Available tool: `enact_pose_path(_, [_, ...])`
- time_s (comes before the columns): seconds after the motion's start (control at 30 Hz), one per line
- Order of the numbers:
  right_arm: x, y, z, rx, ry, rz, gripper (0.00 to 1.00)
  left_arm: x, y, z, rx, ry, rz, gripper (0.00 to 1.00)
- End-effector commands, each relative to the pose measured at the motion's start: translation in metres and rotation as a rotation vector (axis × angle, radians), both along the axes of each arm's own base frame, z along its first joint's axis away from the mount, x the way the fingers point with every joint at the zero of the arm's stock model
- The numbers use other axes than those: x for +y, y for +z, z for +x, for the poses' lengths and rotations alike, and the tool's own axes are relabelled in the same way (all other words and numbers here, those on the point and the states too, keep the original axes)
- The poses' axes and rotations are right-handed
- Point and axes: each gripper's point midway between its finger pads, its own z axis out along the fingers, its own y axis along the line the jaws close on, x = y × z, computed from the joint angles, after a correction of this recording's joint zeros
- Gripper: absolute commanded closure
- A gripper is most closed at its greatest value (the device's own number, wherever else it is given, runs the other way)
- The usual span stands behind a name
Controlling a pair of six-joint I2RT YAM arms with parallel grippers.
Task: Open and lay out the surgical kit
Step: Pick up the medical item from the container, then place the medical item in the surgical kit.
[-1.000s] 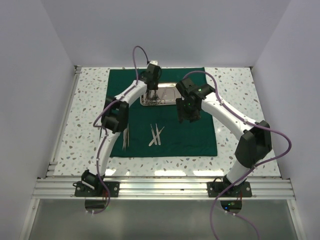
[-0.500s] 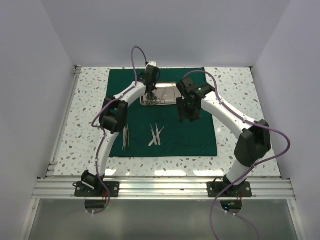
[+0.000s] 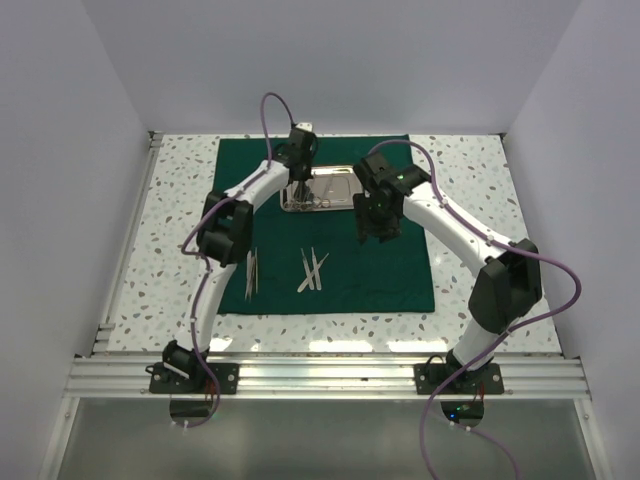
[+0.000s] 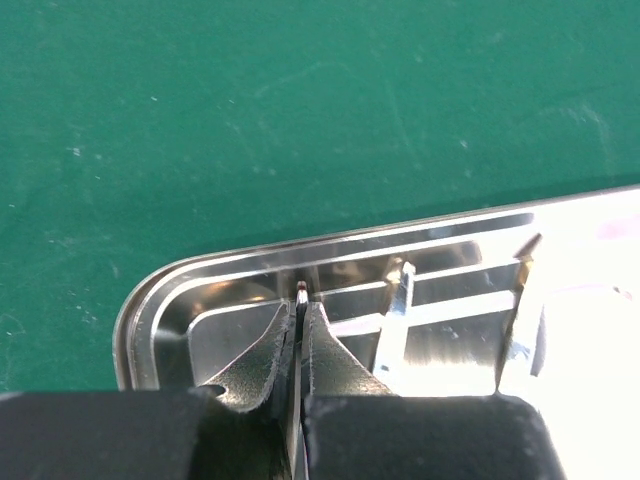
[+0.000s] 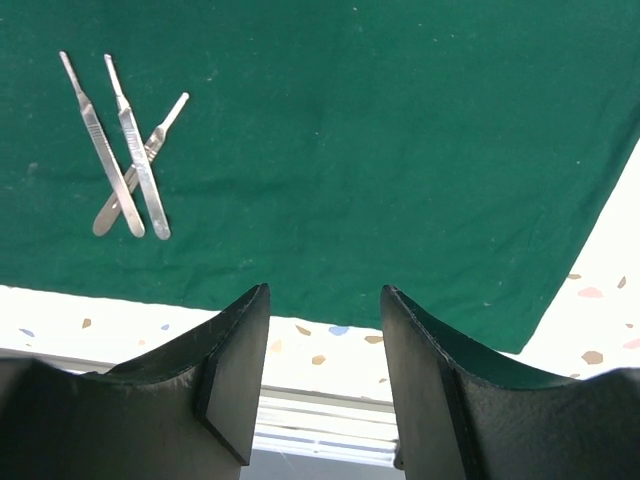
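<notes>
Speckled table [image 3: 160, 200] under green drape [image 3: 390, 280], crossed instruments [image 3: 312, 270] near steel tray [image 3: 338, 190]

Dark green cloth [image 3: 380, 280], plain; mirror-bright silver tray [image 3: 337, 188]; silver instruments [image 5: 133, 150]; white table [image 3: 170, 240], speckled grey and brown.

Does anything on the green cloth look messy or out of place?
Only the three slim silver instruments stand out: they lie crossed over each other on the green cloth instead of side by side. The cloth itself lies flat.
</notes>
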Motion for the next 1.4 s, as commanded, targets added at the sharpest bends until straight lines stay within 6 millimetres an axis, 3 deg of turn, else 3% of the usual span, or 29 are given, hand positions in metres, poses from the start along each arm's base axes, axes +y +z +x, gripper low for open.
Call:
enact_pose_path(0.0, [0.014,0.019,0.013,-0.055,-0.003,0.072,0.48,-0.012,0.078,0.006,-0.095,-0.053,-0.073,1.00])
enact_pose_path(0.2, [0.017,0.025,0.017,-0.072,-0.012,0.093,0.49,-0.011,0.122,0.004,-0.160,-0.054,-0.102,1.00])
enact_pose_path(0.27, [0.018,0.027,0.017,-0.076,-0.016,0.098,0.49,-0.008,0.124,-0.001,-0.161,-0.052,-0.100,1.00])
enact_pose_path(0.3, [0.019,0.027,0.017,-0.076,-0.018,0.099,0.49,-0.008,0.141,-0.002,-0.195,-0.054,-0.114,1.00])
enact_pose_path(0.5, [0.020,0.033,0.018,-0.090,-0.032,0.119,0.50,-0.007,0.173,-0.015,-0.225,-0.072,-0.143,1.00])
enact_pose_path(0.57, [0.019,0.036,0.018,-0.098,-0.033,0.120,0.50,-0.010,0.173,-0.023,-0.208,-0.081,-0.167,1.00])
enact_pose_path(0.6, [0.017,0.037,0.019,-0.107,-0.038,0.112,0.50,-0.010,0.184,-0.028,-0.219,-0.084,-0.182,1.00])
enact_pose_path(0.63, [0.015,0.039,0.020,-0.118,-0.040,0.104,0.50,-0.011,0.173,-0.035,-0.188,-0.084,-0.190,1.00])
enact_pose_path(0.67, [0.012,0.041,0.020,-0.126,-0.045,0.092,0.50,-0.011,0.173,-0.040,-0.182,-0.084,-0.197,1.00])
enact_pose_path(0.7, [0.010,0.046,0.022,-0.143,-0.045,0.085,0.50,-0.012,0.185,-0.046,-0.200,-0.091,-0.215,1.00])
enact_pose_path(0.73, [0.004,0.050,0.025,-0.170,-0.058,0.059,0.50,-0.016,0.170,-0.057,-0.160,-0.099,-0.224,1.00])
enact_pose_path(0.8, [-0.003,0.063,0.029,-0.210,-0.074,0.038,0.50,-0.018,0.175,-0.070,-0.157,-0.104,-0.243,1.00])
enact_pose_path(0.83, [-0.012,0.073,0.030,-0.252,-0.096,0.016,0.50,-0.024,0.161,-0.082,-0.117,-0.107,-0.247,1.00])
enact_pose_path(0.9, [-0.021,0.089,0.032,-0.306,-0.128,0.007,0.50,-0.028,0.165,-0.096,-0.115,-0.096,-0.264,1.00])
enact_pose_path(0.97, [-0.035,0.111,0.030,-0.382,-0.173,0.000,0.50,-0.038,0.153,-0.116,-0.079,-0.057,-0.281,1.00])
enact_pose_path(1.0, [-0.039,0.117,0.028,-0.403,-0.189,0.001,0.50,-0.042,0.160,-0.125,-0.084,-0.050,-0.300,1.00])
enact_pose_path(1.07, [-0.050,0.134,0.022,-0.456,-0.218,0.004,0.50,-0.061,0.155,-0.148,-0.054,-0.028,-0.331,1.00])
enact_pose_path(1.1, [-0.054,0.138,0.018,-0.467,-0.228,0.011,0.50,-0.081,0.158,-0.164,-0.042,-0.045,-0.365,1.00])
enact_pose_path(1.17, [-0.059,0.146,0.007,-0.487,-0.230,0.040,0.50,-0.095,0.154,-0.180,-0.023,-0.043,-0.359,1.00])
enact_pose_path(1.3, [-0.068,0.147,-0.017,-0.484,-0.226,0.078,0.49,-0.140,0.136,-0.219,0.075,-0.024,-0.393,1.00])
enact_pose_path(1.37, [-0.076,0.142,-0.030,-0.469,-0.235,0.072,0.49,-0.151,0.133,-0.227,0.092,-0.004,-0.405,1.00])
